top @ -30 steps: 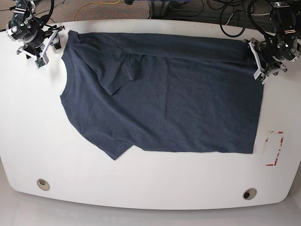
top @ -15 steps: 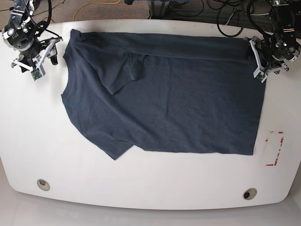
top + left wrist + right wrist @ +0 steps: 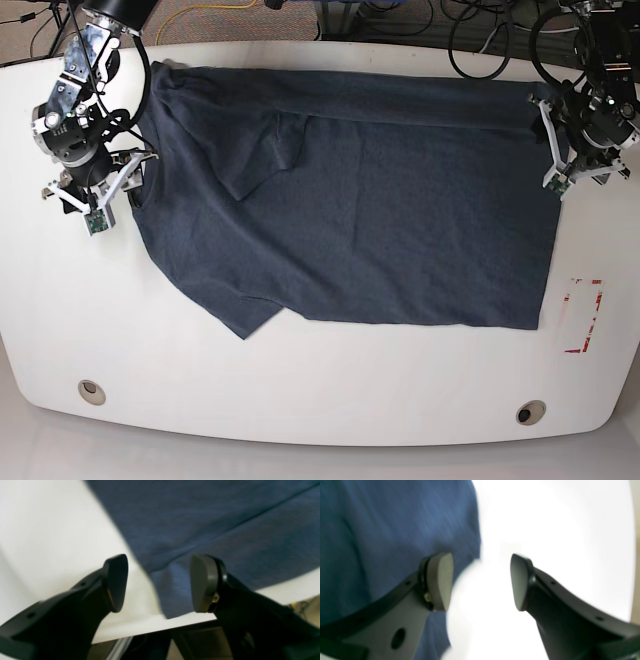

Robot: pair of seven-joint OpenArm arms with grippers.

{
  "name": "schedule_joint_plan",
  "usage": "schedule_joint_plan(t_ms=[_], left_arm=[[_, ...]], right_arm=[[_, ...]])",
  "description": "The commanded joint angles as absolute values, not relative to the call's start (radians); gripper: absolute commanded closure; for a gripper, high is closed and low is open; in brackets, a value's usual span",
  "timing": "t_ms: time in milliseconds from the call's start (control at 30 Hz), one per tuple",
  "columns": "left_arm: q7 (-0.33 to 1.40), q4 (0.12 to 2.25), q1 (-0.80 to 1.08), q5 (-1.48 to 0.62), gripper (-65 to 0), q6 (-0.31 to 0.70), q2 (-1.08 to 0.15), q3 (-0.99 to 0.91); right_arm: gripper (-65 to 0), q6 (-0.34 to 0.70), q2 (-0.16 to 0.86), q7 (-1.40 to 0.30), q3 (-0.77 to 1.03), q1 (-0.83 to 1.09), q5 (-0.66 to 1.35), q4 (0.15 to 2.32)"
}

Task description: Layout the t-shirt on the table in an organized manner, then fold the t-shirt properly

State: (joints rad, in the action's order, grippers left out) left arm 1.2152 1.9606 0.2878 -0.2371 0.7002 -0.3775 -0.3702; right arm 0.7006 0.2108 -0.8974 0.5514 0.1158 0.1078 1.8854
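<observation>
The dark navy t-shirt [image 3: 380, 220] lies spread across the white table [image 3: 320, 400], neck toward the left and hem toward the right. Its far edge is folded over, and one sleeve [image 3: 255, 150] is tucked onto the body. My right gripper [image 3: 112, 198] hovers open by the neckline; in its wrist view the shirt [image 3: 382, 530] lies under the left finger [image 3: 440, 580], with bare table on the right. My left gripper [image 3: 558, 165] stands open at the hem's far corner. That shirt corner [image 3: 172, 590] lies between its fingers [image 3: 116, 582], ungripped.
Two metal grommets [image 3: 91, 391] [image 3: 530, 411] sit near the front edge. A red-and-white marking [image 3: 585, 315] is at the right of the hem. Cables [image 3: 480, 40] run behind the table. The table's far edge [image 3: 175, 622] shows behind the left gripper.
My right arm swung from the far left corner forward to the neckline side. My left arm shifted slightly forward along the hem. The shirt stayed in place.
</observation>
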Motion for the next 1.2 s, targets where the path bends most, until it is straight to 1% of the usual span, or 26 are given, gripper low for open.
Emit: schedule_joint_plan(t_ms=[0,200,300,500,600,833,933,1033,1167], left_arm=[[1.216,1.983,0.269,-0.239,-36.7,0.698,-0.387,-0.432],[1.214,1.975,0.162,-0.228,-36.7,0.698,-0.334,-0.524],[1.214,1.954,0.082,-0.223,-36.7,0.698,-0.314,-0.53],[1.213,1.891,-0.068,-0.15,-36.7,0.698,-0.282,-0.527],[1.213,1.827,-0.165,-0.111,-36.7,0.698,-0.272,-0.527],[1.196,1.67,-0.332,-0.054,-36.7,0.698,-0.271,-0.533],[1.148,1.647,-0.346,-0.044,-36.7,0.698,-0.271,-0.533],[1.113,1.646,-0.346,-0.044,-36.7,0.698,-0.271,-0.53],[1.113,1.646,-0.344,-0.044,-36.7,0.698,-0.272,-0.532]], right_arm=[[-34.4,0.698,0.209,-0.885,0.547,0.082,0.099,1.868],[-34.4,0.698,0.189,-0.883,0.539,-0.018,0.099,1.764],[-34.4,0.698,0.185,-0.883,0.541,-0.082,0.093,1.698],[-34.4,0.698,0.186,-0.878,0.539,-0.209,0.093,1.55],[-34.4,0.698,0.196,-0.869,0.539,-0.289,0.091,1.438],[-34.4,0.698,0.231,-0.708,0.503,-0.409,0.077,1.17],[-34.4,0.698,0.255,-0.633,0.483,-0.444,0.045,1.063],[-34.4,0.698,0.259,-0.565,0.479,-0.473,0.024,0.955],[-34.4,0.698,0.265,-0.478,0.479,-0.499,0.008,0.825]])
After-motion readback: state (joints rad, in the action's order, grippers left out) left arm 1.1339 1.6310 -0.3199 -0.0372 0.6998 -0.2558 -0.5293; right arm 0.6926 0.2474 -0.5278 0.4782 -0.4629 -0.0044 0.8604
